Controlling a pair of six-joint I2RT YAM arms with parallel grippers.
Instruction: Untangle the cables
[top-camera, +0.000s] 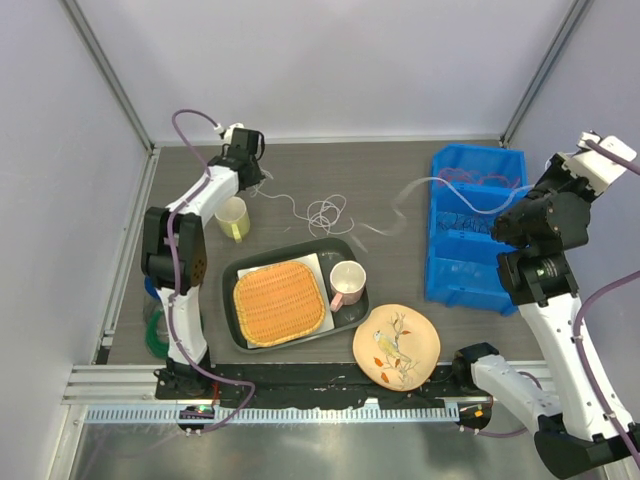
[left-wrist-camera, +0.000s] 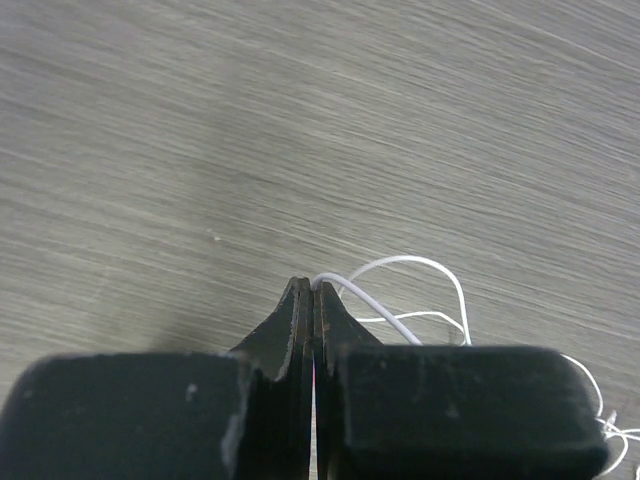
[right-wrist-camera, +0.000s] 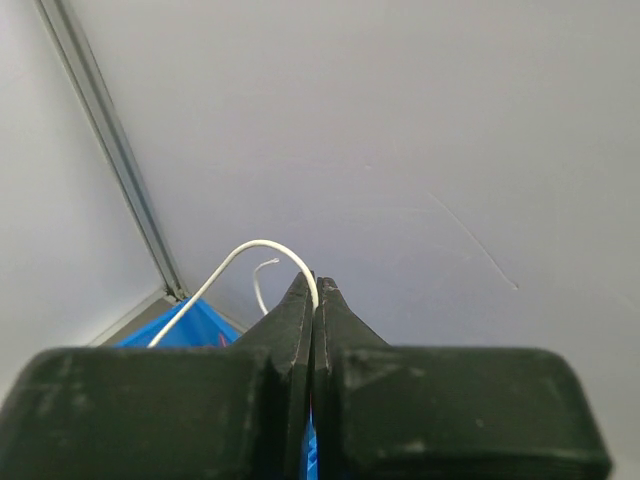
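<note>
Desk: matte grey-brown wood-grain laminate, fine streaks clear in the left wrist view.

Cables: hair-thin, limp, mostly white, coiled in a loose round bunch lying on the desk behind the tray, between the cup and the bin. Stray ends trail left and right.

Left end effector: black, scuffed matte plastic with wedge-shaped tips, jaws pressed together and pinching a white strand that arcs away low over the desk.

Right end effector: same black wedge shape, jaws closed, clamping a second white wire that curves up and over. It is held above the bin near the wall.

Bin: blue plastic, rectangular, split into compartments, at the right of the desk. Back compartment holds reddish thin wires, middle one dark thin wires; cannot tell the count.

Tray: dark, rounded-rectangle with a raised rim. Inside: an orange woven mat, squarish with rounded corners and a ribbed weave, and a pink mug, upright, just beside the mat.

Cup: yellowish, translucent, upright, left of the bunch.

Plate: round, beige, glossy, with a painted bird and branch, near the front edge beside the tray.
</note>
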